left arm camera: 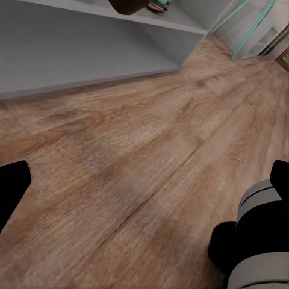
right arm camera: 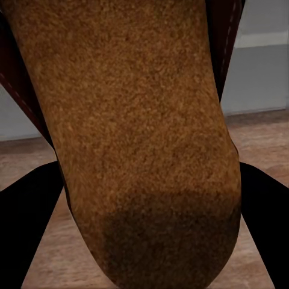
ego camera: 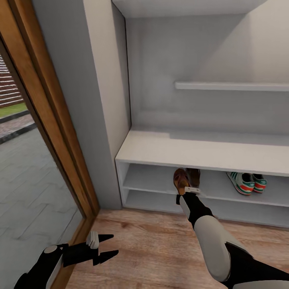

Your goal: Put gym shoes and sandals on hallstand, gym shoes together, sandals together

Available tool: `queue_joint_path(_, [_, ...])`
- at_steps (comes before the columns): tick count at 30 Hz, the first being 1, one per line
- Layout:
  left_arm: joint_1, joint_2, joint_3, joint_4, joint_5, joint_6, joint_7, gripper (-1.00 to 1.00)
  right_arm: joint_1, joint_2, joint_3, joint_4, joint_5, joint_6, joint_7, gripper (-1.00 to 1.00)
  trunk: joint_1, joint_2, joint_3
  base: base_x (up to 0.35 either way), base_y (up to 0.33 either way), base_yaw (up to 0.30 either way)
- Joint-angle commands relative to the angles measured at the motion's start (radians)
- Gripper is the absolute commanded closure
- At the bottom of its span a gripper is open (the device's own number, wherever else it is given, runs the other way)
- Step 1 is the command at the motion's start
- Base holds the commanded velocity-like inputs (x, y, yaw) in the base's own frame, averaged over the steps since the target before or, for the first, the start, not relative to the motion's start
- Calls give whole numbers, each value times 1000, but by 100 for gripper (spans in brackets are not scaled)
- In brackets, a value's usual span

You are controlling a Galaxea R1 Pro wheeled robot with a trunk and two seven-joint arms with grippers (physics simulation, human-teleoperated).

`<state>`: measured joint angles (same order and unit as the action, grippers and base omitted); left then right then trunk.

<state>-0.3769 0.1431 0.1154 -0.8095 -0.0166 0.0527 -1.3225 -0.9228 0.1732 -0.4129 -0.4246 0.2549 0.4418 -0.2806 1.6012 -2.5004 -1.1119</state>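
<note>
On the rack, sneakers sit right of the right gripper, which clamps a sandal at the shelf mouth for pairing, while the left gripper hangs open, empty.

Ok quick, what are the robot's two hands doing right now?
Left gripper: open, holding nothing, above the corridor floor.
Right gripper: shut on a brown sandal, at the hallstand upper shelf.
</note>
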Motion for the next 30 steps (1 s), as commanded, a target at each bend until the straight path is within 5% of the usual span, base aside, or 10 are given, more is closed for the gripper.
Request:
queue_joint_path(1, [0,0,2,0,-2,6,-4,-100,-1,1,-6,-2,10,6,1,100,0,0,-1,173,20,0])
queue_joint_path(30, [0,-8,0,1,-2,4,-4,-100,-1,1,-6,-2,10,6,1,100,0,0,-1,111,-10,0])
